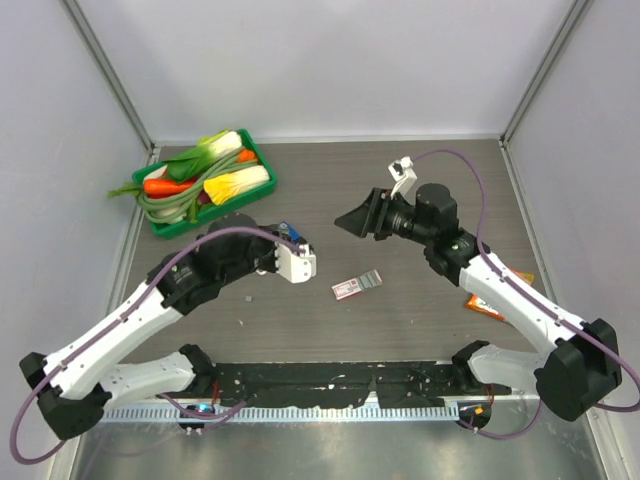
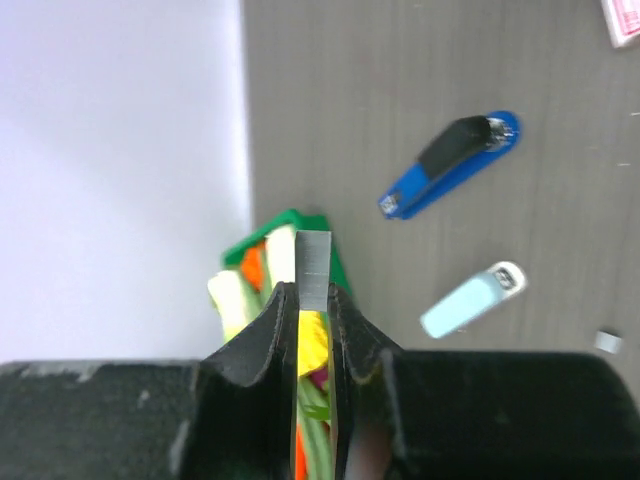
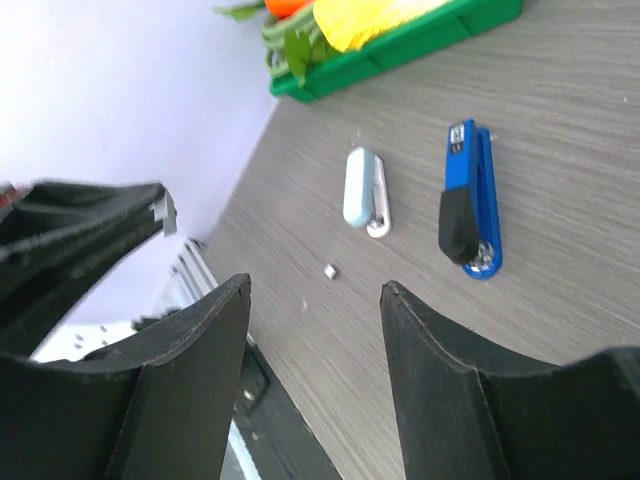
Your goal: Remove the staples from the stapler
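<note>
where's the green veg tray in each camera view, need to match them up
Top external: the green tray sits at the far left of the table, beside the white side wall.
Left wrist: low in the centre, peeking out behind the left gripper; only a corner of the tray shows.
Right wrist: along the top edge.
Shared landmark: the white side wall next to the tray.

Light bright, diffuse, from overhead; white walls (image 1: 330, 60) near washed out; shadows on bench (image 1: 400, 330) soft, tight under arms; steel lip (image 1: 330, 445) at near edge shows dull sheen; top view sharp, corner posts lean outward at edges; left wrist view: left end effector (image 2: 312, 300) blurred, staples (image 2: 313, 262) pale with glare, blue stapler (image 2: 450, 165) soft; right wrist view: right end effector (image 3: 315, 290) soft-edged, bench grain crisp.
</note>
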You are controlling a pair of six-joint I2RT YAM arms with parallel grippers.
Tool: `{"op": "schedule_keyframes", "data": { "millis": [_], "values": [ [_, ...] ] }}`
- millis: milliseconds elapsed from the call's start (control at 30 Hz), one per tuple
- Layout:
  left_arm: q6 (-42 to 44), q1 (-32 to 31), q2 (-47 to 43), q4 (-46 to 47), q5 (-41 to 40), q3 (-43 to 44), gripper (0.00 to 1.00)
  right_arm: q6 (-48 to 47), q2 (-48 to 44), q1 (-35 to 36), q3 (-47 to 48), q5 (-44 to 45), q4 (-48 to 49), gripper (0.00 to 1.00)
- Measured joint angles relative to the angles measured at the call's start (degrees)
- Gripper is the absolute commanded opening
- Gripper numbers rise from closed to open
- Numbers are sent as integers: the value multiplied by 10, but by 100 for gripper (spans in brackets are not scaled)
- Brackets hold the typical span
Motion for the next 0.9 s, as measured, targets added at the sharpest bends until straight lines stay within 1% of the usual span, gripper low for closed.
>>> {"op": "schedule_keyframes", "data": {
  "millis": [67,167,333,433,567,633,733,900],
  "values": [
    [42,-5,-36,61,-18,-43,2,49,12,-24,-1,-17,36,60],
    [123,-12,-86,168,-31,-126,2,114,33,-29,-1,-46,86,59],
    [261,-14,-125,335,-11,-234,0,224,76,-28,-1,-90,189,59],
    [349,-14,-130,422,5,-281,0,278,92,-28,-1,-105,243,59],
    [465,-14,-114,528,30,-328,0,333,95,-28,-1,-117,303,57],
    [504,-14,-100,568,40,-342,0,354,96,-28,-1,-118,327,56],
    [544,-14,-75,612,47,-352,0,369,96,-28,-1,-118,339,56],
    [571,-14,-56,662,50,-353,0,357,96,-28,-1,-110,303,55]
  ]
}}
